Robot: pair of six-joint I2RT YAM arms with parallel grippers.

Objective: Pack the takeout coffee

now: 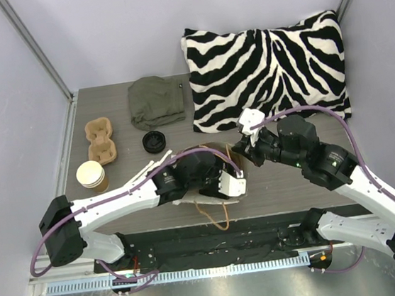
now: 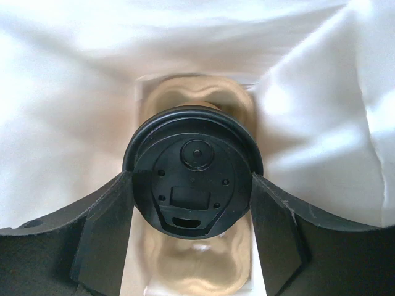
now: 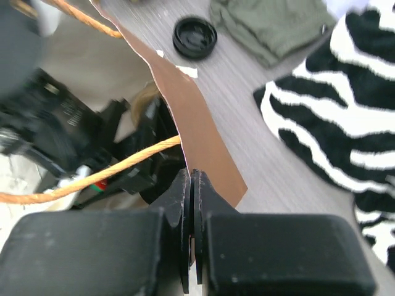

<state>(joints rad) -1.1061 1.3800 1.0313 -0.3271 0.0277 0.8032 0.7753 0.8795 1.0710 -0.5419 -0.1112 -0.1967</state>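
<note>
Packing stage. The left arm point(image 1: 117, 196) is hanging inside the open brown paper bag point(image 3: 197, 123), whose white lining is filling the wrist view. Its jaws, set fairly wide, are gripping the takeout coffee point(image 2: 208, 103), a tan-brown paper cup capped by a black round plastic lid point(image 2: 194, 172), with one finger pressing each side of the lid's rim. The cup is hanging over the far hole of the tan moulded-pulp two-hole carrier point(image 2: 185, 271) lying on the bag floor; whether it is seated cannot be told. The jaws of the right arm point(image 1: 327, 162) are pinching shut on the bag's upper edge, apparently so that the mouth gapes and the bag does not slide on the grey wood-grain counter point(image 1: 274, 193). A spare pale-rimmed paper cup point(image 1: 91, 176) is standing well apart, at the counter's left.
</note>
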